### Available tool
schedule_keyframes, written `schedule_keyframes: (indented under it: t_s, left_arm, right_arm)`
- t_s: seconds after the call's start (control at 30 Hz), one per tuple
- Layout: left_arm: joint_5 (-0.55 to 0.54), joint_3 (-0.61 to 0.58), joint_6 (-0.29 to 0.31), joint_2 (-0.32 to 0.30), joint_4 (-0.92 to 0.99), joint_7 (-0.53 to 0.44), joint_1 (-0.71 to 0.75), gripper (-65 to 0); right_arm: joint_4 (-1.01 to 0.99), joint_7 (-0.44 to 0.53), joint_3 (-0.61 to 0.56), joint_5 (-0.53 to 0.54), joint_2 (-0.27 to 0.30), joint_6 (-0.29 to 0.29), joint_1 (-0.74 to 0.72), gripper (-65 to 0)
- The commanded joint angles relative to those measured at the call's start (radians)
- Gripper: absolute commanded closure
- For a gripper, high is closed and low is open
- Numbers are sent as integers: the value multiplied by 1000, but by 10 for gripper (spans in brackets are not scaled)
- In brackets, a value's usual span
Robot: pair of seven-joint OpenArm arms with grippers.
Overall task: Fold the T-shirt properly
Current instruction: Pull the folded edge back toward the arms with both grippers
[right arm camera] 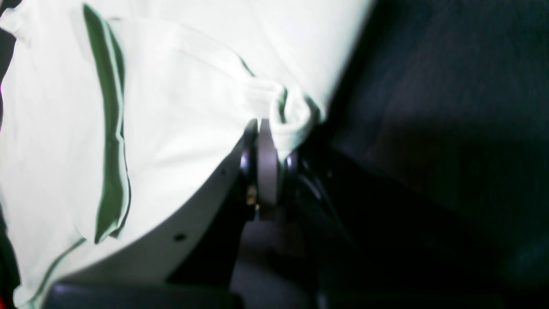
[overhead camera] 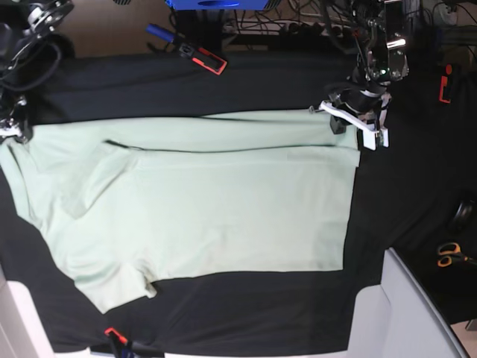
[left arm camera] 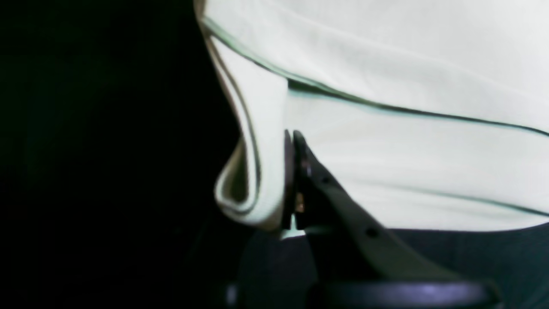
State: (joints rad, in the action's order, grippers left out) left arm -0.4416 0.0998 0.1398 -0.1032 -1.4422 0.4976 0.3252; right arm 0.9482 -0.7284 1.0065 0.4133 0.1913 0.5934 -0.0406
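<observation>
The pale mint-green T-shirt (overhead camera: 223,216) lies spread across the black table cloth (overhead camera: 261,82), with a strip along its far edge folded over toward the middle. On the right of the base view, my left gripper (overhead camera: 356,133) is at the shirt's far right corner. The left wrist view shows this gripper (left arm camera: 292,136) shut on the layered edge of the T-shirt (left arm camera: 407,150). My right gripper (overhead camera: 16,133) is at the far left corner. In the right wrist view it (right arm camera: 262,124) pinches a bunched fold of the T-shirt (right arm camera: 171,107).
A red-and-black tool (overhead camera: 203,58) and a blue object (overhead camera: 216,4) lie beyond the shirt at the back. Orange-handled scissors (overhead camera: 449,253) sit at the right edge. A grey-white box (overhead camera: 410,313) stands at the front right, and a small red item (overhead camera: 113,334) lies at the front left.
</observation>
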Motion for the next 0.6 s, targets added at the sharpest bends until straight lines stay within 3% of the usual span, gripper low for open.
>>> schedule_keyframes:
  t_s: [0.0, 0.27, 0.43, 0.57]
  left_arm:
    - [10, 8, -9, -25, -25, -21, 12, 0]
    - [10, 8, -9, -54, -91, -24, 111, 0]
    - [10, 8, -9, -72, -98, -26, 159, 0]
    - [10, 8, -9, -74, -101, -26, 180, 0]
  right_arm:
    - [42, 10, 4, 14, 21, 3, 0, -1]
    - [145, -27, 5, 25, -11, 3, 83, -1]
    - [142, -29, 22, 152, -14, 3, 175, -1]
    - [142, -29, 22, 183, -14, 3, 221, -1]
